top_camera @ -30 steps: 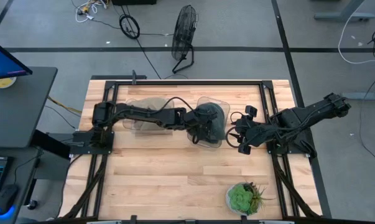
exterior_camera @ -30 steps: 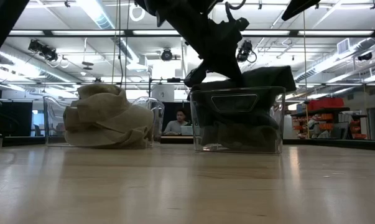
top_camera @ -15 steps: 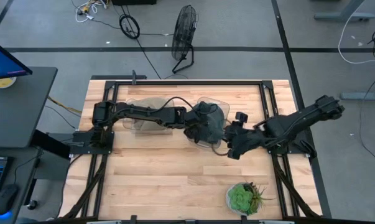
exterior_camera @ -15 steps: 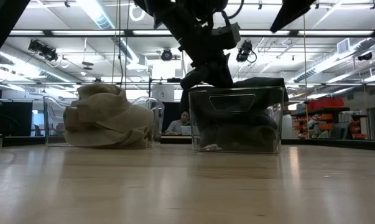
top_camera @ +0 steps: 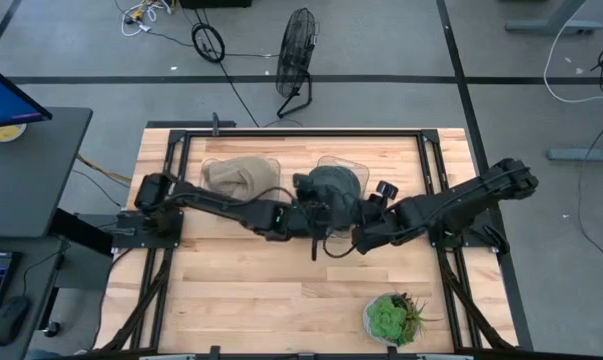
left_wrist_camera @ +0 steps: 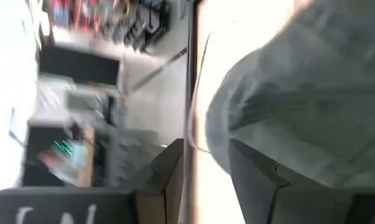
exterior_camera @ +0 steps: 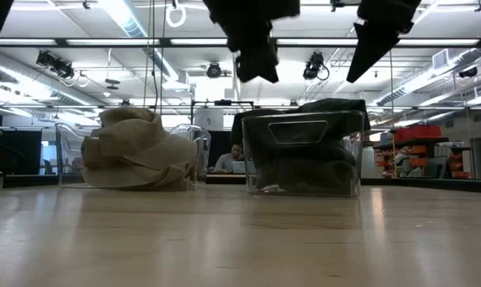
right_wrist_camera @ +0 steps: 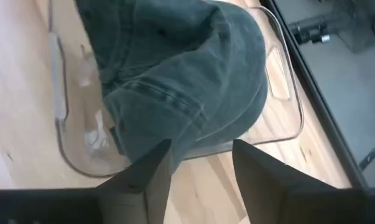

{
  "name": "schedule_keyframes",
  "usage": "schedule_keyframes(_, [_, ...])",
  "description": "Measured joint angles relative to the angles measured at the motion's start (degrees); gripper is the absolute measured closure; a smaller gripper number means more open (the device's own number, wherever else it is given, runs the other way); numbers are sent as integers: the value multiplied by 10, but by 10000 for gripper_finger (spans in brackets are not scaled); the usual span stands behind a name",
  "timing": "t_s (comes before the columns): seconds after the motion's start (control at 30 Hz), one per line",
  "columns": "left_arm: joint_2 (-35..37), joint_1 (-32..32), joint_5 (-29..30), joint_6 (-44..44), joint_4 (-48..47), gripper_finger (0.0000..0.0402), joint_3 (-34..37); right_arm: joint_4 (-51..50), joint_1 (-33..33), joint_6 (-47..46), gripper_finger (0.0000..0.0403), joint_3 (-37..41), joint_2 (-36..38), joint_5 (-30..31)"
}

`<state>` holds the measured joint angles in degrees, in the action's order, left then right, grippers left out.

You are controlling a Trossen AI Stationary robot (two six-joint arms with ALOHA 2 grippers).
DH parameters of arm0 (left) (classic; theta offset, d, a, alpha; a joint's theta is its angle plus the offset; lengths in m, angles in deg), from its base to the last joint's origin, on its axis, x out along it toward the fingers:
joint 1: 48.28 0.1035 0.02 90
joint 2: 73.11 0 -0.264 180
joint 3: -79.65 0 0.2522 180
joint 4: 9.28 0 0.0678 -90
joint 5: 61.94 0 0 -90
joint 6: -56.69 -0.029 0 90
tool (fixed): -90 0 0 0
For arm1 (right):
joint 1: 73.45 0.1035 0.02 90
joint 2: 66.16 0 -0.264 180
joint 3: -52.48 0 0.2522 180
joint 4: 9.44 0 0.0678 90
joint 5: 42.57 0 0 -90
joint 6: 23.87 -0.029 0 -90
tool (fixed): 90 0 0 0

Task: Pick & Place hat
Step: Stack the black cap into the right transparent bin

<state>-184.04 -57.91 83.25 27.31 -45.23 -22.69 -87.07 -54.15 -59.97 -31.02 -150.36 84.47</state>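
Note:
The dark grey-green hat (top_camera: 331, 187) lies crumpled in a clear plastic bin (exterior_camera: 336, 171) at the table's middle far side, its crown bulging above the rim (right_wrist_camera: 285, 81). My left gripper (top_camera: 321, 215) hovers open just over the bin's near side, clear of the hat (left_wrist_camera: 299, 93). In the low view it hangs well above the bin (exterior_camera: 252, 48). My right gripper (top_camera: 363, 238) stands open at the bin's near right corner, pointing at the hat (right_wrist_camera: 181, 81) without touching it.
A tan hat (top_camera: 236, 175) sits in a second clear bin (exterior_camera: 68, 151) to the left of the first. A potted green plant (top_camera: 391, 318) stands near the table's near right corner. Black frame rails (top_camera: 426, 170) run along the table's sides.
My left gripper has let go of the dark hat, risen and shifted slightly toward the table's left. The hat, which stuck up above the rim, has sunk lower into the bin. My right gripper has moved down and slightly toward the table's left, closer to the bin.

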Motion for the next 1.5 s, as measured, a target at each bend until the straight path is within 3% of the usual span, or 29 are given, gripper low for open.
schedule_keyframes(0.07, [5, -9, 0, 132, -42, 284, -1, -4, -1, -19, 239, 0, -1, 0])
schedule_keyframes(0.2, [8, -3, -51, 393, -223, 330, 0, -11, -1, -51, 281, 0, -1, -6])
schedule_keyframes(0.3, [8, 10, -98, 510, -301, 380, 1, -12, -2, -66, 326, 0, -1, -17])
schedule_keyframes(0.43, [8, 21, -146, 483, -294, 396, 9, -4, -5, -71, 391, 0, -4, -32])
schedule_keyframes(0.53, [6, 31, -256, 447, -280, 398, 9, -2, -6, -91, 391, 0, -7, -44])
schedule_keyframes(0.6, [0, 31, -292, 418, -255, 399, 9, 0, -5, -99, 391, 0, -13, -60])
schedule_keyframes(0.87, [-1, 32, -295, 348, -191, 400, 9, 9, -14, -96, 399, 0, -59, -66])
schedule_keyframes(1.13, [-1, 32, -286, 350, -195, 400, 8, -5, -19, -80, 401, 0, -57, -51])
schedule_keyframes(1.27, [-1, 30, -322, 348, -179, 400, 7, -31, -14, -111, 401, 0, -30, -50])
schedule_keyframes(1.5, [-1, 34, -325, 345, -165, 400, 7, -113, 4, -209, 401, 1, -9, -48])
